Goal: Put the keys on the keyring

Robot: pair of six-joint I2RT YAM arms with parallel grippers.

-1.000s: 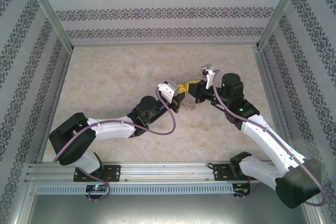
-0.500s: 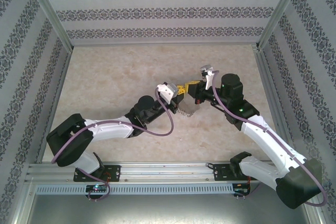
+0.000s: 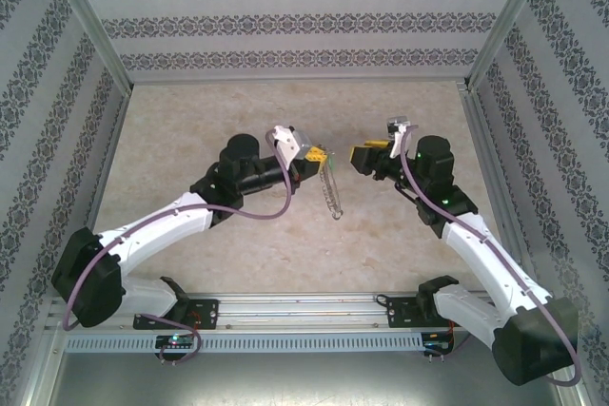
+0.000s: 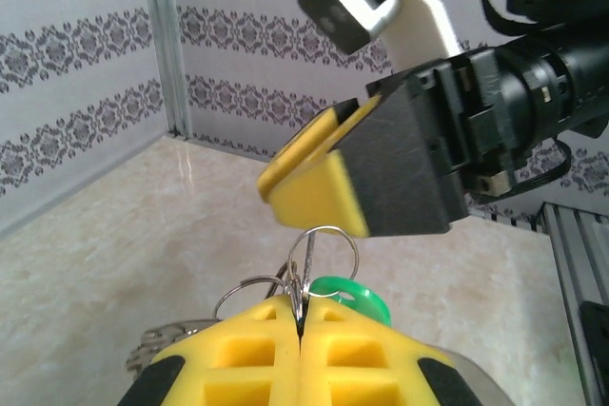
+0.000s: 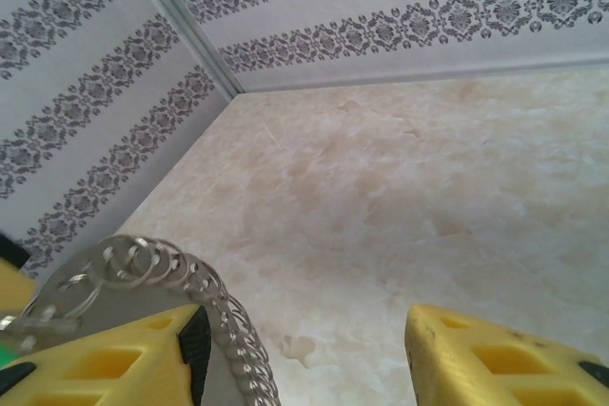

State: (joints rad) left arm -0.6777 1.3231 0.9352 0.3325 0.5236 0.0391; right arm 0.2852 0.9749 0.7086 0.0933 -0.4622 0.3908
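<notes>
Above the middle of the table (image 3: 190, 121), the left gripper (image 3: 312, 156) is pinched shut on the thin wire of the keyring (image 3: 332, 192), which dangles below it, the green key (image 4: 360, 298) tucked just beyond its grip. The right gripper (image 3: 355, 157) hangs just beside, jaws parted and empty. I'd say it should close squarely on the key's green head, not the wire, while the left holds the ring steady.
</notes>
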